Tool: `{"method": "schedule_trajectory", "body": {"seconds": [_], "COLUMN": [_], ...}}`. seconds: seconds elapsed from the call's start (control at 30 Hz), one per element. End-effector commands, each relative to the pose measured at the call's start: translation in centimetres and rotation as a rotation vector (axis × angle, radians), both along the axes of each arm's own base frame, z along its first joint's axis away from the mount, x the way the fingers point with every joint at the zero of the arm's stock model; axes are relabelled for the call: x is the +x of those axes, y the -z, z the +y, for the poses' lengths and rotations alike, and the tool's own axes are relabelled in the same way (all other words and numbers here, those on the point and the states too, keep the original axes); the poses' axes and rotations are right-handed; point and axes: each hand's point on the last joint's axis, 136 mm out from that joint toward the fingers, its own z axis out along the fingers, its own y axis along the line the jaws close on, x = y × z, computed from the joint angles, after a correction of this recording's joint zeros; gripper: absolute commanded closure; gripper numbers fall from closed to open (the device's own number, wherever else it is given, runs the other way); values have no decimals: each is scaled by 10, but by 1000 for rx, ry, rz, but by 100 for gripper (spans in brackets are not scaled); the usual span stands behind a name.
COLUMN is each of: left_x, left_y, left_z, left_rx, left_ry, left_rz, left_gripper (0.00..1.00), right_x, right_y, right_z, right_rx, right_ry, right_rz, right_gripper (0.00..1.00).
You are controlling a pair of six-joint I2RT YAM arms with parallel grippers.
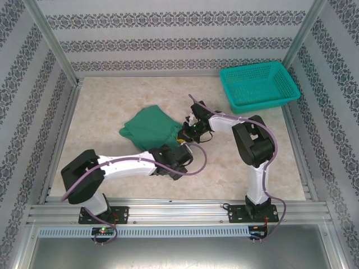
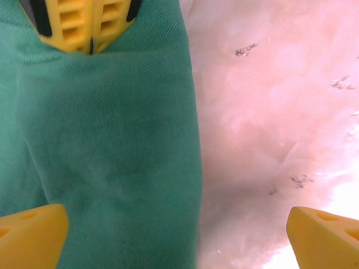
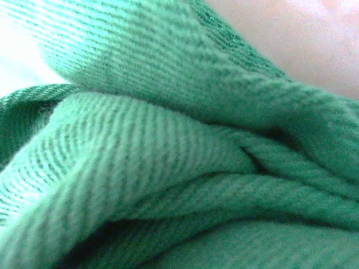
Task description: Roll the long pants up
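Observation:
The long pants [image 1: 150, 128] lie as a folded dark green bundle left of the table's middle. My left gripper [image 1: 177, 151] hovers at the bundle's near right corner. In the left wrist view its yellow fingertips [image 2: 31, 235] stand wide apart, open, with nothing between them; the pants [image 2: 106, 151] lie under the left half and bare table under the right. My right gripper [image 1: 185, 133] reaches in from the right. Its yellow fingers [image 2: 73, 25] are pressed together on the pants' edge. Bunched green folds of the pants [image 3: 168, 151] lie close to the right wrist camera.
A teal mesh basket [image 1: 259, 85] stands at the back right corner. The marbled tabletop [image 1: 101, 106] is walled by patterned panels and metal posts. The right arm's elbow [image 1: 255, 143] rises over the right middle of the table.

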Motion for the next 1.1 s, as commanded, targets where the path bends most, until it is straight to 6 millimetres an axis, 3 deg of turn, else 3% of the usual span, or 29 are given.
{"method": "schedule_trajectory", "body": {"seconds": [0.0, 0.23, 0.37, 0.43, 0.47, 0.57, 0.6, 0.63, 0.67, 0.73, 0.87, 0.9, 0.93, 0.97, 1.07], "left_x": [15, 32, 30, 37, 36, 33, 32, 31, 30, 29, 5, -1, -9, -12, -22], "left_y": [3, 41, 76, 81, 86, 98, 101, 104, 105, 101, 69, 59, 48, 38, 17], "left_z": [21, 45, 55, 61, 61, 63, 62, 62, 60, 53, 15, 4, -5, -11, -21], "left_rx": [249, 448, 281, 250, 210, 171, 176, 183, 177, 153, -41, -103, -171, -223, -365], "left_ry": [32, 0, -106, -169, -187, -221, -220, -217, -212, -182, -105, -87, -72, -70, -64], "left_rz": [-104, -35, 222, 280, 341, 442, 462, 474, 482, 471, 540, 567, 604, 616, 682], "left_gripper": [0, 0, 0, 6, 11, 40, 55, 80, 91, 100, 100, 100, 100, 100, 100], "right_x": [-38, -51, -52, -53, -53, -54, -54, -54, -55, -53, -25, -16, -6, 1, 15], "right_y": [40, 40, 36, 35, 34, 30, 29, 28, 26, 22, 0, -9, -19, -30, -61], "right_z": [-19, -26, -30, -32, -32, -34, -35, -36, -36, -39, -53, -58, -64, -70, -83], "right_rx": [-112, -94, -88, -86, -84, -74, -74, -75, -74, -72, -27, -16, -17, -17, -13], "right_ry": [20, 32, 43, 50, 54, 66, 72, 78, 81, 91, 175, 193, 206, 214, 225], "right_rz": [152, 155, 144, 141, 140, 136, 132, 128, 126, 117, 27, -7, -42, -68, -146], "right_gripper": [100, 100, 100, 100, 100, 100, 100, 100, 100, 100, 100, 93, 77, 66, 47]}}
